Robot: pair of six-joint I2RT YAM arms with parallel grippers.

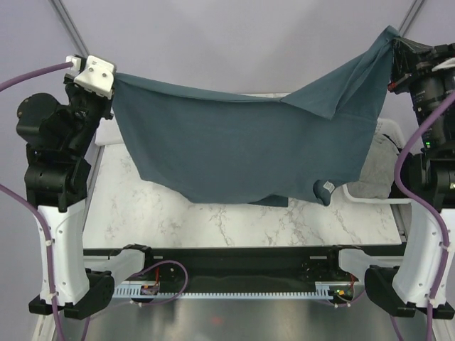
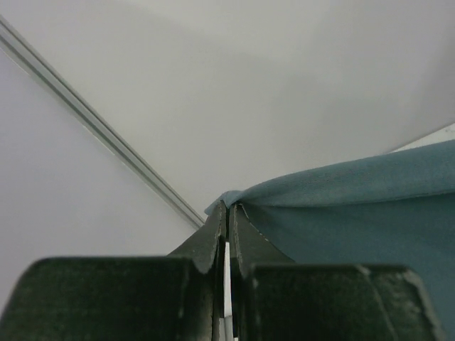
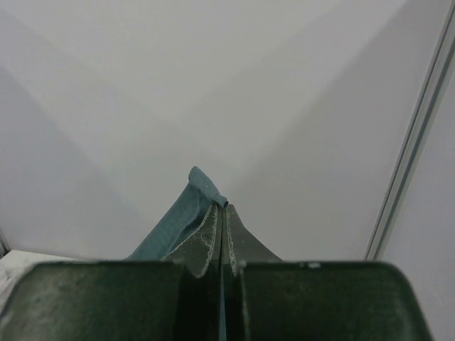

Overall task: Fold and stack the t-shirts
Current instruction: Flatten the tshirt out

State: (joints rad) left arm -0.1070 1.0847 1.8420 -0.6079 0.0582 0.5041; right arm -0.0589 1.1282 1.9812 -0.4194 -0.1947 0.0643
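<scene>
The dark slate-blue t-shirt (image 1: pixel 242 145) hangs spread in the air between both arms, its lower edge sagging to the marble table. My left gripper (image 1: pixel 114 77) is shut on its upper left corner, seen in the left wrist view (image 2: pixel 229 206) with cloth (image 2: pixel 355 206) trailing right. My right gripper (image 1: pixel 393 44) is shut on the upper right corner; in the right wrist view (image 3: pixel 222 206) a cloth fold (image 3: pixel 186 209) sticks out past the fingertips. A light-coloured shirt (image 1: pixel 377 174) lies heaped at the right, partly hidden. The other shirts are out of view.
The white marble table (image 1: pixel 142 206) lies under the hanging shirt. A white basket rim (image 1: pixel 370 197) stands at the right edge of the table. Purple cables (image 1: pixel 28 74) loop beside both arms. Metal rails (image 1: pixel 71 25) run up behind.
</scene>
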